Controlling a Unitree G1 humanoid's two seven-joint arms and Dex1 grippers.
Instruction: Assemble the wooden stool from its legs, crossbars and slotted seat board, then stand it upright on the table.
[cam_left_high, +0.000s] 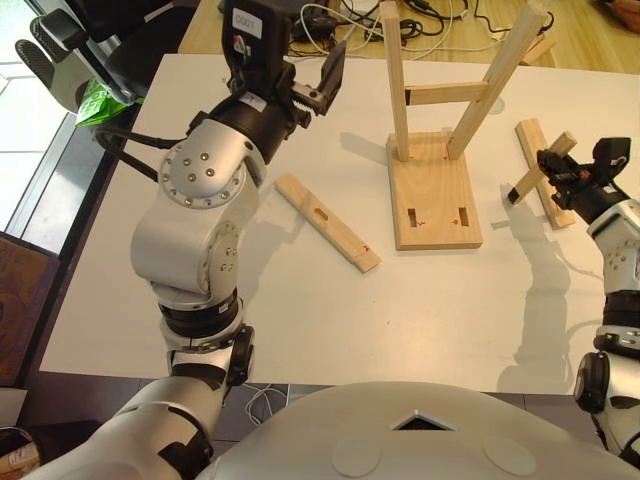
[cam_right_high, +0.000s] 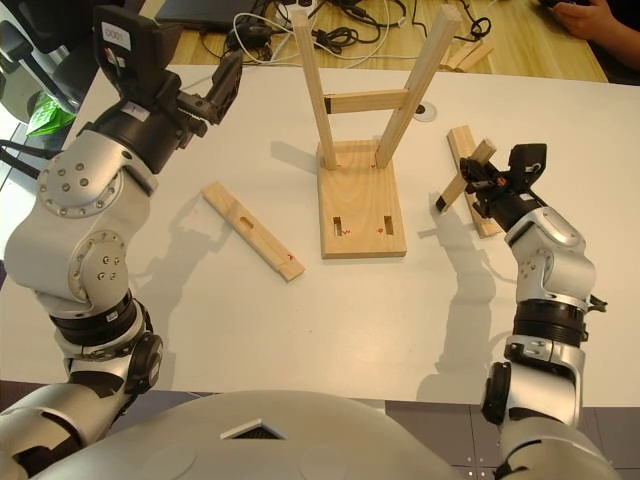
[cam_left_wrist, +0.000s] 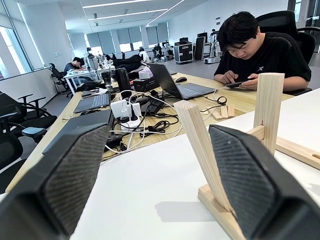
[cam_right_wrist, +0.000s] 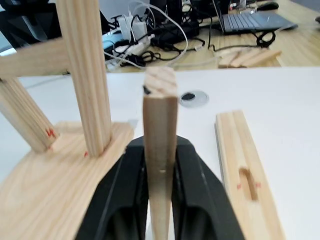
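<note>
**Wooden stool partly assembled: right claw clenching a short bar, left claw released**

1. The right gripper is clenching a short wooden bar, with its fingers pressing on the bar's two flat sides. It is hovering toward the table's right edge. The bar is tilting, and its dark end is pointing toward the seat board.

2. Under the held bar, a slotted bar is lying flat on the table. Whether the two are touching cannot be told.

3. The left gripper is standing released, with its ribbed pads spread wide and nothing between them. It is hovering over the table near the far edge, left of the legs and facing them.

4. The seat board is lying flat about midway between the left and right edges, closer to the far edge. Two legs are standing in its far end, spreading apart toward their tops. A crossbar is joining them. Two slots are lying open at the board's near end.

5. A second slotted bar is lying flat and diagonal between the board and the left edge, apart from the board.

6. Beyond the far edge, cables are lying on a neighbouring wooden desk.
</note>
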